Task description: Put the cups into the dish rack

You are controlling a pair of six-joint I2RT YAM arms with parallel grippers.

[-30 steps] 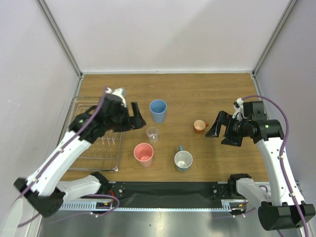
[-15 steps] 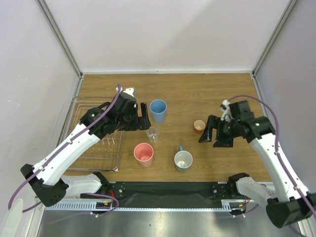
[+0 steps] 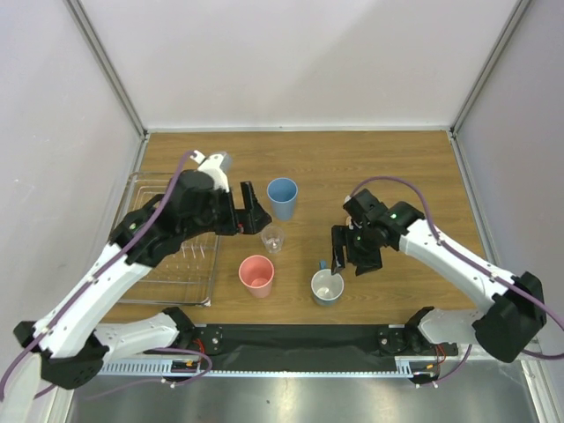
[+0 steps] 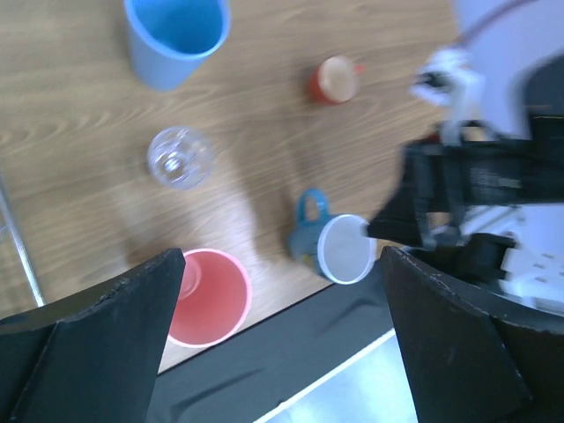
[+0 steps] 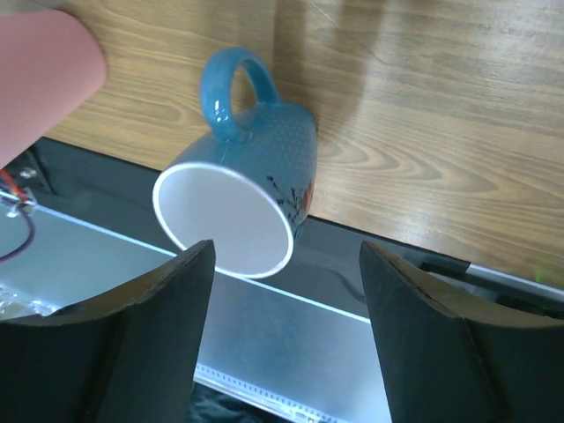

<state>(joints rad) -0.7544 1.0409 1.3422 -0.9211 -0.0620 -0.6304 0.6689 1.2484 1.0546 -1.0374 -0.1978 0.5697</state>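
Note:
The wire dish rack (image 3: pixel 141 187) sits at the left with no cups in it. On the table stand the light-blue tumbler (image 3: pixel 282 196), the tiny clear glass (image 3: pixel 273 239), the pink tumbler (image 3: pixel 256 275) and the blue-grey mug (image 3: pixel 327 286). My right arm hides the orange mug in the top view; it shows in the left wrist view (image 4: pixel 333 79). My left gripper (image 3: pixel 250 211) is open and empty, above the table between the rack and the light-blue tumbler. My right gripper (image 3: pixel 350 255) is open, just above and behind the blue-grey mug (image 5: pixel 251 189), not touching it.
A black strip and metal rail (image 3: pixel 300 339) run along the near table edge, close to the mug. The enclosure walls stand at the back and sides. In the left wrist view my right arm (image 4: pixel 493 185) is close to the mug (image 4: pixel 339 247).
My right gripper has swung left and nearer, from beside the orange mug to over the blue-grey mug. My left gripper has shifted slightly and stays open.

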